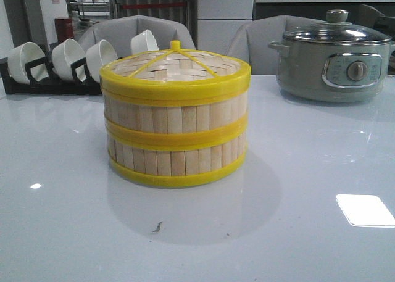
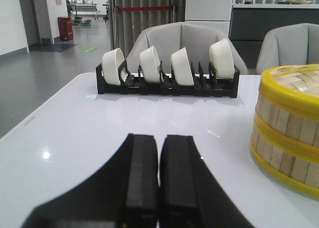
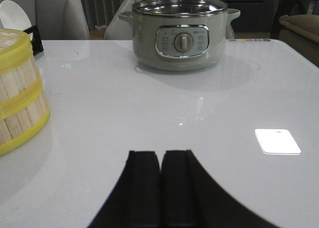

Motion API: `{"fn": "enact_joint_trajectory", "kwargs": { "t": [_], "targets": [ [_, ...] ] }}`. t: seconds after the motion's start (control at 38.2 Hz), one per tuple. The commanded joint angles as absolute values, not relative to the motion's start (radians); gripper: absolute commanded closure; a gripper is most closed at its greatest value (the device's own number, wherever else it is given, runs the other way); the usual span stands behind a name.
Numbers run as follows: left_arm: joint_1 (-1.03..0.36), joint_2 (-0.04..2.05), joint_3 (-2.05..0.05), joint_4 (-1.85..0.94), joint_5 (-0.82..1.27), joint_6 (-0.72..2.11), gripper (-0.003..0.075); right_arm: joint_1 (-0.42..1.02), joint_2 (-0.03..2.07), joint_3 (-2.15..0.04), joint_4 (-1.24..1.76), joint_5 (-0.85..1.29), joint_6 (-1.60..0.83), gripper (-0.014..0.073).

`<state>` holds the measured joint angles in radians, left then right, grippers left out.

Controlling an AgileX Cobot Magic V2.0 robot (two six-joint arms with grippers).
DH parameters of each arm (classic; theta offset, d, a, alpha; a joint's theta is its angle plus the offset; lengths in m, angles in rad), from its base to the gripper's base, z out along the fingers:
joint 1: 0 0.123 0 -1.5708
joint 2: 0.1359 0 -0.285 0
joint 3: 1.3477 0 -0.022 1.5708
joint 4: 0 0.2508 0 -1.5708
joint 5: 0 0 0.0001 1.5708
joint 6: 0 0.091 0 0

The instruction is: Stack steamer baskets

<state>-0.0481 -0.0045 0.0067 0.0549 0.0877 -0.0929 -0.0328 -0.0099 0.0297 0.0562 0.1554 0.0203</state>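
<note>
Two steamer baskets stand stacked in the middle of the white table: the upper basket [image 1: 176, 114] sits on the lower basket [image 1: 176, 160]. A woven bamboo lid [image 1: 176, 66] with a yellow knob covers the top. The stack also shows in the left wrist view [image 2: 289, 128] and in the right wrist view [image 3: 17, 98]. My left gripper [image 2: 159, 138] is shut and empty, low over the table to the left of the stack. My right gripper [image 3: 160, 153] is shut and empty, to the right of the stack. Neither gripper shows in the front view.
A grey electric pot [image 1: 333, 63] with a glass lid stands at the back right, and shows in the right wrist view [image 3: 182, 33]. A black rack of white bowls [image 1: 55, 66] stands at the back left, and shows in the left wrist view [image 2: 167, 73]. Grey chairs stand behind the table.
</note>
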Motion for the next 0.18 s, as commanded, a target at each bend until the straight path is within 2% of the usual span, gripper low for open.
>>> {"fn": "enact_joint_trajectory", "kwargs": {
  "t": [0.0,0.16],
  "targets": [
    [-0.049,-0.017,0.007,0.049,0.000,-0.098,0.0625,-0.033,-0.031,0.015,0.050,0.061,0.014,0.0541],
    [-0.049,-0.017,0.007,0.049,0.000,-0.098,0.0625,-0.033,-0.031,0.015,0.050,0.061,0.014,0.0541]
  ]
}}
